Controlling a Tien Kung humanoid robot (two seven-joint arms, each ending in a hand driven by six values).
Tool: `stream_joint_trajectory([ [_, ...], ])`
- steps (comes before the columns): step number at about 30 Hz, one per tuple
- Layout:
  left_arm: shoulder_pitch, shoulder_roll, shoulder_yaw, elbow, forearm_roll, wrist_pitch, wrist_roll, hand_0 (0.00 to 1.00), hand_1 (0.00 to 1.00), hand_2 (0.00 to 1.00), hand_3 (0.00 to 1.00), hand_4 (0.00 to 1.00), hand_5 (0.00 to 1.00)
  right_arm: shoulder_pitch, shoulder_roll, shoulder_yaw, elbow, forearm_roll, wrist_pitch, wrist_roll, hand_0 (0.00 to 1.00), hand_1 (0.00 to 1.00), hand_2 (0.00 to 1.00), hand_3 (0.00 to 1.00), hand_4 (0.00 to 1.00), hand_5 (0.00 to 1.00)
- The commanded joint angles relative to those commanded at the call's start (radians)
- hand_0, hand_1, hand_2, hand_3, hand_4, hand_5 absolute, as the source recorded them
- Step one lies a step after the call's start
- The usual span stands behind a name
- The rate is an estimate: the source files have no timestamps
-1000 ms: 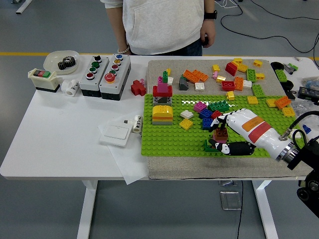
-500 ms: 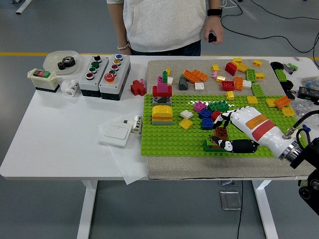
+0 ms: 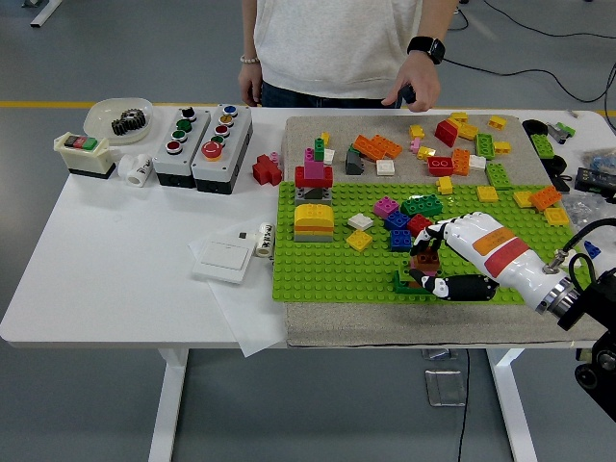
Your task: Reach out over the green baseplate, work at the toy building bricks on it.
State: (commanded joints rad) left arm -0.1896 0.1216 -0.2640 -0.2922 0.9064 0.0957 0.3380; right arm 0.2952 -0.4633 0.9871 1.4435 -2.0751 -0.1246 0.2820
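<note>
The green baseplate [image 3: 327, 265] lies on a grey mat at mid-table. My right hand [image 3: 424, 264], white with an orange band, reaches in from the right over the plate's front right part. Its fingers curl over a brown brick [image 3: 424, 258], with the black thumb [image 3: 457, 286] below it. The brick sits above a dark green piece [image 3: 403, 282] on the plate. Just behind the hand is a cluster of magenta, green, blue and red bricks [image 3: 399, 218]. A yellow-orange stack [image 3: 314, 220] and a red-pink tower [image 3: 314, 169] stand at the plate's left. My left arm is out of sight.
Several loose bricks [image 3: 452, 144] lie on the grey mat [image 3: 318, 130] behind the plate. Button boxes [image 3: 202, 135], a bowl with a gear [image 3: 120, 117] and a white switch plate [image 3: 224, 257] sit to the left. A person's hand [image 3: 414, 91] holds a small dark object at the far edge.
My right hand has stayed almost still around the brown brick. The person has stepped to the right and brought a hand down to the table's far edge.
</note>
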Motion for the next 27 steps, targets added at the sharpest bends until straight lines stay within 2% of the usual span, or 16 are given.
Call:
stream_joint_trajectory([
  [9,-0.001,0.0,0.001,0.0,-0.002,0.0,-0.001,0.482,0.575,0.637,0.578,0.603,0.676,-0.001,-0.001,0.004,0.007,0.0,-0.003,0.001,0.449,0.455,0.535,0.541,0.682,0.541],
  [15,0.0,-0.001,0.002,0.001,-0.004,0.001,-0.001,0.482,0.574,0.636,0.578,0.603,0.676,0.003,-0.004,0.018,0.032,0.015,-0.032,0.008,0.45,0.455,0.535,0.541,0.682,0.54],
  [16,0.0,-0.001,0.002,0.001,-0.004,0.001,-0.001,0.482,0.578,0.636,0.579,0.605,0.677,0.004,-0.005,0.018,0.033,0.017,-0.035,0.009,0.507,0.493,0.56,0.546,0.684,0.533],
  [21,0.004,-0.002,0.003,0.001,-0.009,0.005,-0.003,0.482,0.578,0.636,0.579,0.605,0.677,0.018,-0.005,0.023,0.037,0.143,-0.111,0.01,0.507,0.493,0.56,0.546,0.684,0.533],
  [22,0.004,-0.003,0.003,0.001,-0.009,0.006,-0.003,0.485,0.578,0.636,0.578,0.604,0.677,0.02,-0.005,0.023,0.037,0.174,-0.117,0.008,0.685,0.676,0.74,0.635,0.749,0.536],
  [27,0.008,-0.002,0.009,0.004,-0.015,0.008,-0.006,0.485,0.578,0.636,0.578,0.604,0.677,0.053,-0.008,0.036,0.049,0.352,-0.136,-0.01,0.685,0.676,0.74,0.635,0.749,0.536],
])
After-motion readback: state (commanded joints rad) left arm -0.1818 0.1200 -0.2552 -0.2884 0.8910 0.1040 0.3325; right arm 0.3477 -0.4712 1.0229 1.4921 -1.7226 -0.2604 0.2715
